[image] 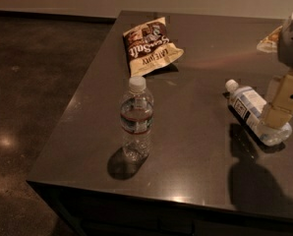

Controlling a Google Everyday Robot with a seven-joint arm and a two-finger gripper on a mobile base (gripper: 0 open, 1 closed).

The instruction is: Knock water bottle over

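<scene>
While the water bottle (pixel 135 119) stands upright near the front-left part of the dark worktop (pixel 195 146), the pincer (pixel 280 107) hangs at the right edge, well apart from it, by the base end of a second bottle (pixel 249 107) lying on its side. Whether the pincer is wide or narrow cannot be told. A chip bag (pixel 149 45) lies farther back.

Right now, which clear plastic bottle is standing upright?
The small ribbed white-capped bottle with the reddish stripe; the blue-labelled bottle lies flat beside the gripper, far right.
</scene>
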